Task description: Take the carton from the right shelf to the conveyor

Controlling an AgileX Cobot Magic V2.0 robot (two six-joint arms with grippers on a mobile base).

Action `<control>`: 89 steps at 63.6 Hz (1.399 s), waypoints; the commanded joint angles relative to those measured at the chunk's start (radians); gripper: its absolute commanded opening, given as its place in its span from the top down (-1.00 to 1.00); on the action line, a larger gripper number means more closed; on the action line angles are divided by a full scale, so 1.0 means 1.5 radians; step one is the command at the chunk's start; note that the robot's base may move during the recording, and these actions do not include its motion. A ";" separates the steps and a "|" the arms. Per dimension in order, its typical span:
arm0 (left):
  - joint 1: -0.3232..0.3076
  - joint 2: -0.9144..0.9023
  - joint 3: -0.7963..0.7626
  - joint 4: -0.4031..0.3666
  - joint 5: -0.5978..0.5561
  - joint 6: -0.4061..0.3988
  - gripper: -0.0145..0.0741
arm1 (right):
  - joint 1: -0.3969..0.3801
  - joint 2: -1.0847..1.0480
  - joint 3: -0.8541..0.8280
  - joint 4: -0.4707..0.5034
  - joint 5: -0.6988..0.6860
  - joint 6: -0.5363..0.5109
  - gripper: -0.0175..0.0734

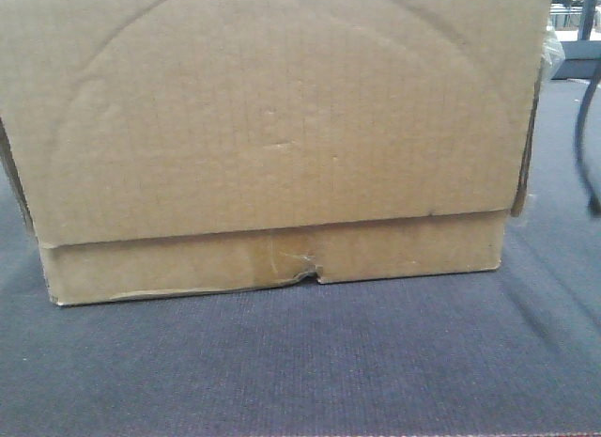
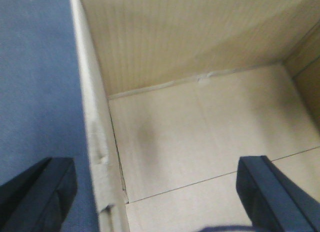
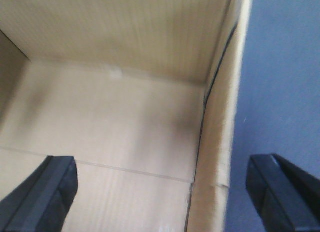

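Observation:
The carton [image 1: 272, 127], plain brown cardboard with a curved crease and a small tear in its taped lower strip, rests on the dark grey conveyor [image 1: 300, 362] and fills most of the front view. My left gripper [image 2: 155, 187] is open and straddles the carton's left wall [image 2: 95, 142], with one finger over the belt [image 2: 35, 67] and the other above the empty inside. My right gripper [image 3: 162, 179] is open too, straddling the right wall [image 3: 220, 142], one finger inside the box and one over the belt [image 3: 285, 67]. Neither gripper holds anything. The right shelf is out of view.
A dark curved cable [image 1: 587, 146] hangs at the right edge of the front view, past the carton's corner. A thin red edge [image 1: 470, 434] runs along the belt's near side. The carton's floor [image 2: 200, 142] is bare.

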 commanded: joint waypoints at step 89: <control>0.161 -0.857 0.685 0.115 -0.231 0.005 0.64 | -0.201 -0.941 0.861 -0.080 -0.354 -0.007 0.76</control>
